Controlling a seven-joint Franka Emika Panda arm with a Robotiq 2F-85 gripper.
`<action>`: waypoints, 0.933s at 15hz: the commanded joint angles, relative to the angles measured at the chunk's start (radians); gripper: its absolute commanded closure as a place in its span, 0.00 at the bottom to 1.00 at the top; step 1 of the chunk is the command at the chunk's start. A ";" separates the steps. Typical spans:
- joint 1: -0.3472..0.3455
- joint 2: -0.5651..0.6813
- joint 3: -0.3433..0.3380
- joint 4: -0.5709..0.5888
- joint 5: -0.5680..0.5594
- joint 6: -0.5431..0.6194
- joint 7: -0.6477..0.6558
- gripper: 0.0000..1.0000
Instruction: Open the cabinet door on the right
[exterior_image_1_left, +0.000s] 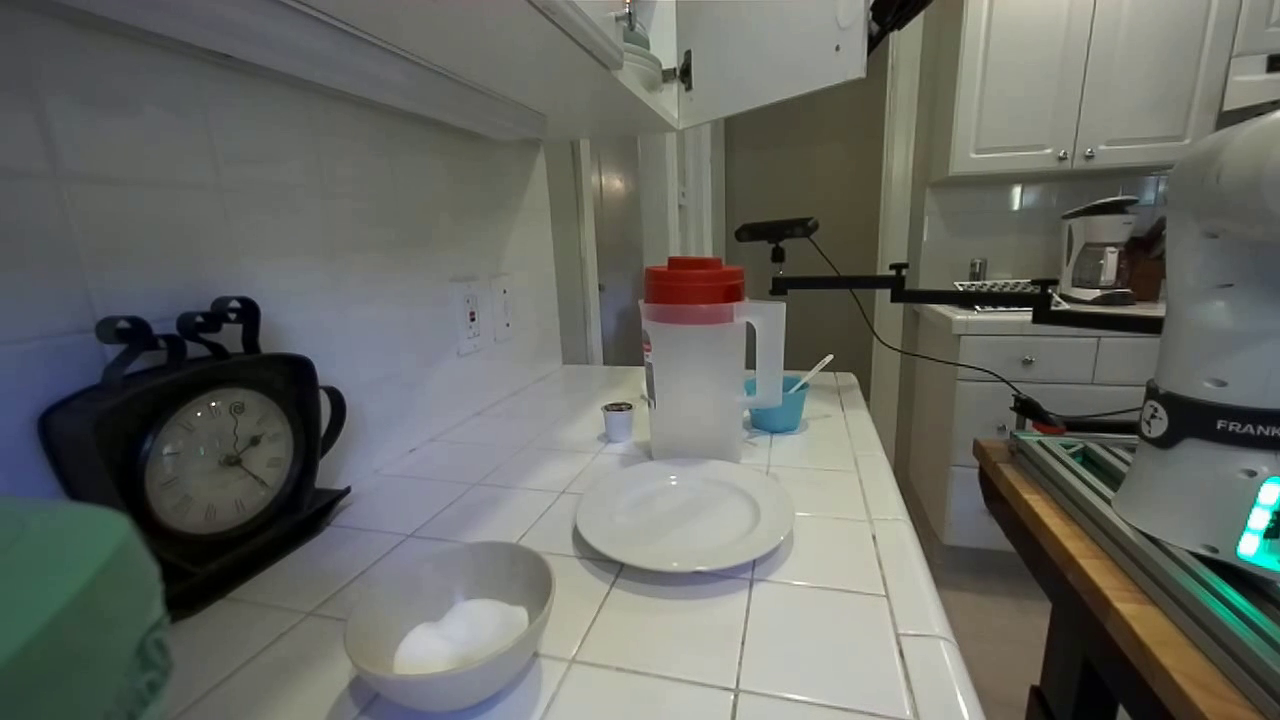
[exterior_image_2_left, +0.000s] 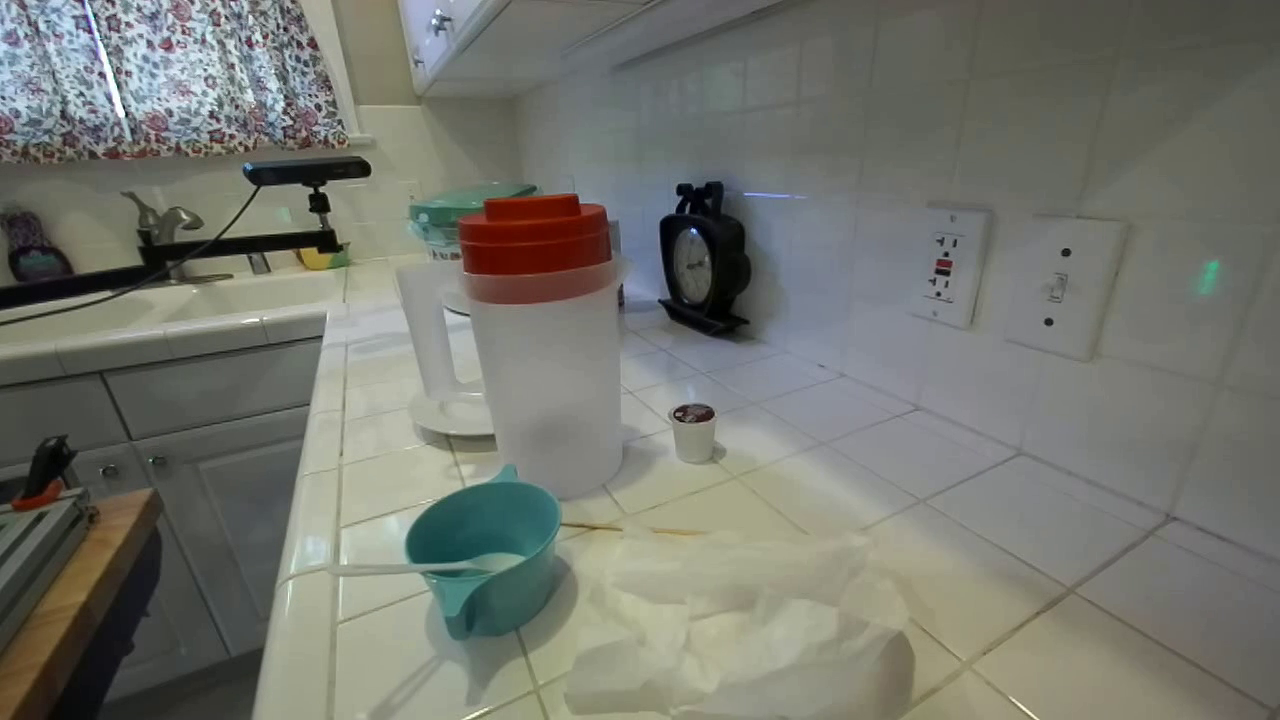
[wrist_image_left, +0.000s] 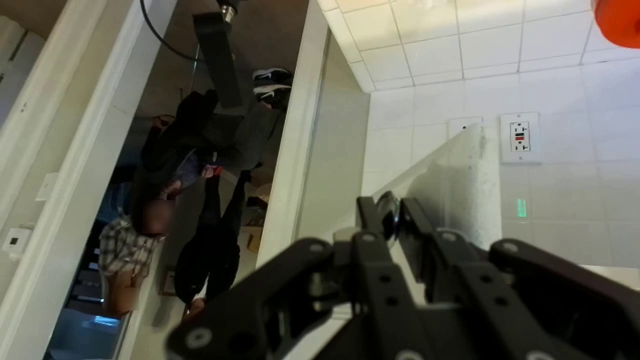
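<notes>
the cabinet door (exterior_image_1_left: 772, 52) is cut off at the top, its handle (wrist_image_left: 389, 214) partly hidden.

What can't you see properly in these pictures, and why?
Cabinet door: its top is cut off by the top edge in an exterior view.
Metal handle: partly hidden by the gripper in the wrist view.
Pitcher: cloudy sides hide whether anything is inside, in both exterior views.
Green thing: cut off by the left edge in an exterior view.
Person's face: blurred in the wrist view.
</notes>
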 joint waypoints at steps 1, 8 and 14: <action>-0.064 0.044 -0.012 0.029 -0.020 0.050 -0.053 0.96; -0.071 0.045 -0.044 0.056 -0.010 0.038 -0.095 0.96; -0.061 0.019 -0.085 0.071 0.006 0.002 -0.177 0.96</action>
